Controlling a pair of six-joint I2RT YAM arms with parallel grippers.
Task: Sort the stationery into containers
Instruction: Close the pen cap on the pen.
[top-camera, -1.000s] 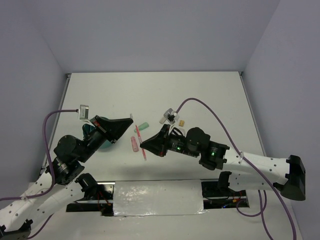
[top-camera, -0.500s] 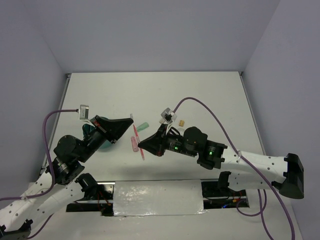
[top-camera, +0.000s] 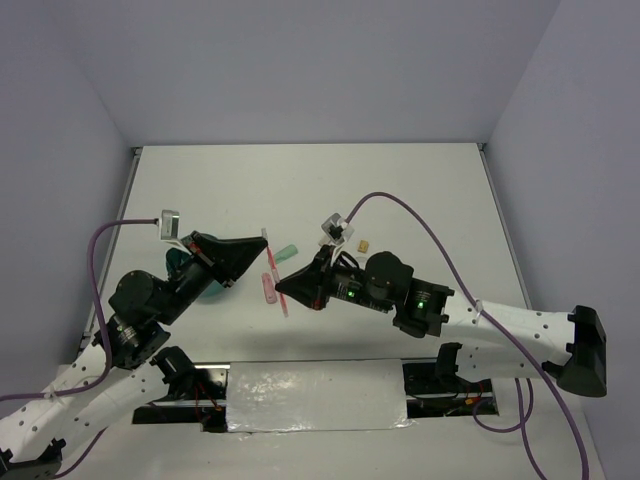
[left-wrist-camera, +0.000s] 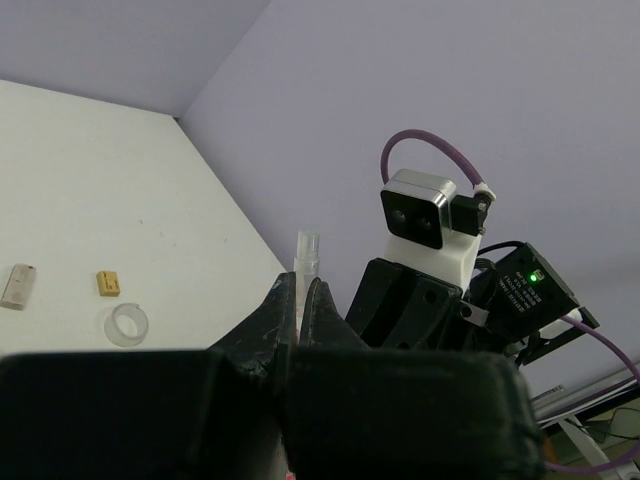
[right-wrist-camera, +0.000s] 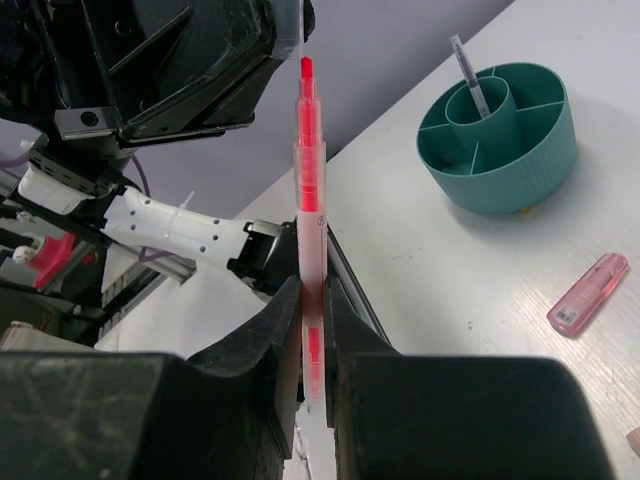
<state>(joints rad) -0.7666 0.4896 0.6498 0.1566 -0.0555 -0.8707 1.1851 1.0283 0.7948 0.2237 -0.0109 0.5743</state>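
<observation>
My right gripper (right-wrist-camera: 312, 285) (top-camera: 281, 290) is shut on the thin pink pen (right-wrist-camera: 309, 190) (top-camera: 277, 285) and holds it in the air above the table. My left gripper (left-wrist-camera: 302, 285) (top-camera: 260, 243) is shut on the pen's thin clear end (left-wrist-camera: 306, 250). I cannot tell whether that end is a cap that has come off. The round teal organizer (right-wrist-camera: 500, 130) holds the thin dark pen (right-wrist-camera: 467, 68) in its centre cup. In the top view my left arm mostly hides the organizer (top-camera: 208, 291). The pink stick (right-wrist-camera: 588, 293) (top-camera: 268, 288) lies on the table.
The mint-green tube (top-camera: 287, 250) and the tan nub (top-camera: 364, 244) lie mid-table. The left wrist view shows the tan nub (left-wrist-camera: 108, 283), the clear tape ring (left-wrist-camera: 128, 324) and a small pale block (left-wrist-camera: 18, 285). The two grippers are very close together.
My right gripper has moved slightly to the left with the pink pen, bringing the pen's top end a little closer to my left gripper's tips. The left arm has hardly moved.
</observation>
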